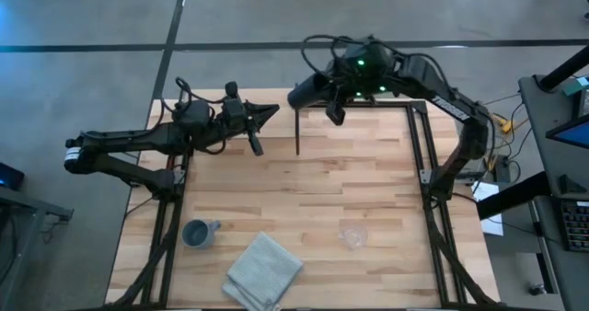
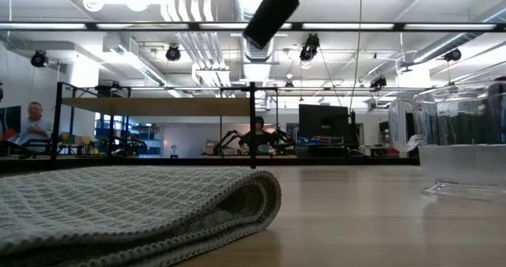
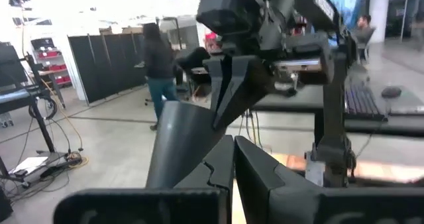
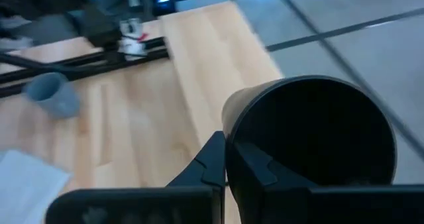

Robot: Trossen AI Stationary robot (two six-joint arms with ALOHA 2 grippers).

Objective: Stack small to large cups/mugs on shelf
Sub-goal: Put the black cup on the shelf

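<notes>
The right gripper [image 1: 333,109] is high over the far edge of the bench [image 1: 304,210], above the shelf [image 1: 354,103] at the far side. Its fingers are pressed together on the rim of the black cup [image 1: 308,90], one finger inside the mouth and one outside, as the right wrist view shows [image 4: 311,138]. The cup is lifted clear of every surface and tilted on its side; in the low view it hangs near the ceiling line [image 2: 270,16], well above the shelf board [image 2: 158,107].

The left gripper [image 1: 269,112] is over the far left part of the bench, its fingers pressed together with nothing between them. It points toward the black cup, which shows just beyond its fingertips in the left wrist view [image 3: 177,144].

The blue-grey mug [image 1: 197,233] stands upright on the near left of the bench, its handle to the right. Just beside it, nearer the middle, lies the folded grey cloth [image 1: 265,270]. The clear glass cup [image 1: 352,236] stands on the near right, well apart from the mug. A person [image 2: 32,125] sits in the room beyond the bench.
</notes>
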